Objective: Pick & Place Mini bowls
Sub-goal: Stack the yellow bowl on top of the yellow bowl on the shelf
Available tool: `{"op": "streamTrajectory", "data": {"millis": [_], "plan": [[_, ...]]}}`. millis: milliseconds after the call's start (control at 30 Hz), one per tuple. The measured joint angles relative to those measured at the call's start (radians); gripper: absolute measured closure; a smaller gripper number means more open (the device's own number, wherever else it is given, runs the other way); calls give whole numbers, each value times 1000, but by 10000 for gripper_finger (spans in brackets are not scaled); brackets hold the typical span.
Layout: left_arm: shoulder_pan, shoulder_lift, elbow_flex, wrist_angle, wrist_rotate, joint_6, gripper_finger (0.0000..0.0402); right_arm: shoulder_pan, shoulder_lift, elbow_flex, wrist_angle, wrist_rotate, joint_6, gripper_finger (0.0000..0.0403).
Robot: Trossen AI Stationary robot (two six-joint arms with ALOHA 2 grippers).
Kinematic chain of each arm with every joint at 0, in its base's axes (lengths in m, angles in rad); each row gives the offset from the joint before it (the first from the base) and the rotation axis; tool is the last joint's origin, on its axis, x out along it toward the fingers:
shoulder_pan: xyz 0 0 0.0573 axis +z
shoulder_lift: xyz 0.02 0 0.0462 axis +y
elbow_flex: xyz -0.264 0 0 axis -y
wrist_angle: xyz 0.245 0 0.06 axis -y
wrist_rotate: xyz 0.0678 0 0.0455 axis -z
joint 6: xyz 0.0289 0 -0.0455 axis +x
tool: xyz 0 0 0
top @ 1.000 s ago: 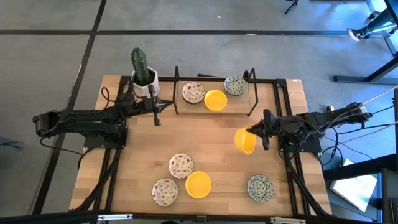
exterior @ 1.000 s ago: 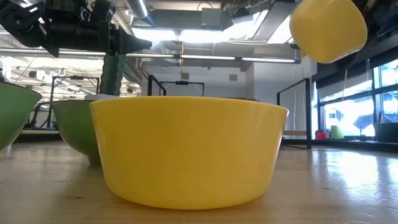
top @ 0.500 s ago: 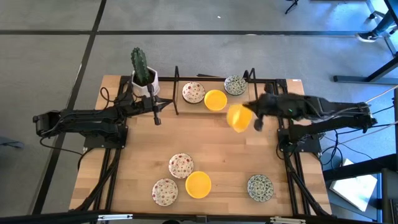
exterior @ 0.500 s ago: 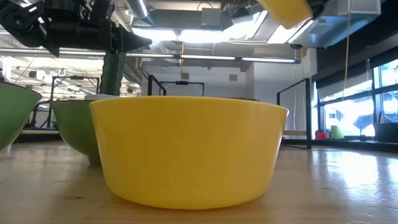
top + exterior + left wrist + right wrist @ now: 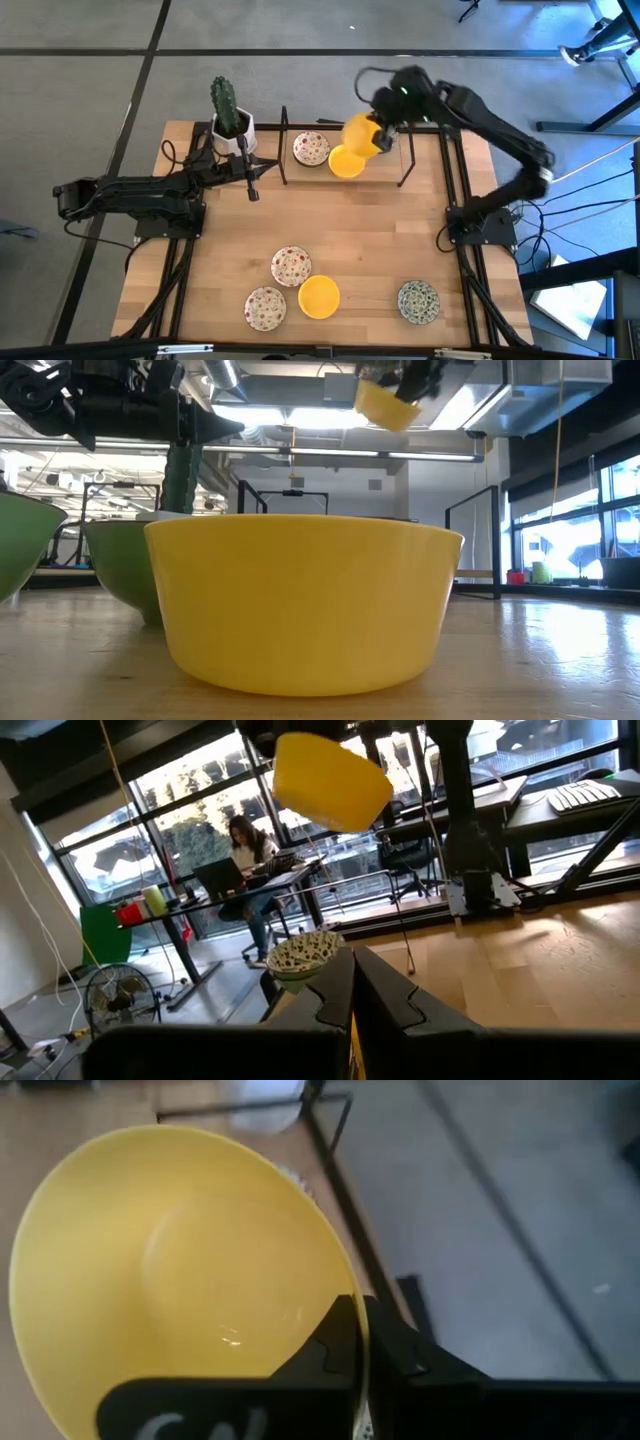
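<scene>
**While the yellow bowl hangs over the rack: rim pinch, handle with care**

With its fingers clamped on the rim, the right gripper holds a yellow mini bowl tilted in the air above the black wire rack at the table's far edge. Just below it another yellow bowl sits in the rack, with a red-speckled bowl beside it.

Left gripper is closed on nothing, parked near the cactus pot.

Not yet moved, at the near edge: two red-speckled bowls, one yellow, one green-blue patterned.

Handling, my read:
- Rigid, light, smooth walls. Probably ceramic or melamine, so treat as chippable.
- Glossy surface looks slippery; a thin-rim pinch leaves the bowl free to swing around the fingers, as the tilt suggests.
- Best hold: one finger inside, one outside the wall, seated deep.
- Lower it in gently; dropping onto the bowl below risks a chip or bounce.
</scene>
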Motion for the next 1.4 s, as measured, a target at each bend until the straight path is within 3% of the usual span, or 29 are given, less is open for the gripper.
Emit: {"op": "streamTrajectory", "data": {"millis": [167,500,1000,1400], "plan": [[0,0,0,-13,0,-22,398,-107,199,145,-143,-132,-71,397],[0,0,0,-73,-2,-23,398,-156,451,162,-220,-231,-139,397],[0,0,0,-84,-3,38,398,-155,581,163,-176,-241,-142,397],[0,0,0,-92,-3,39,398,-156,601,163,-169,-240,-135,397]]}}
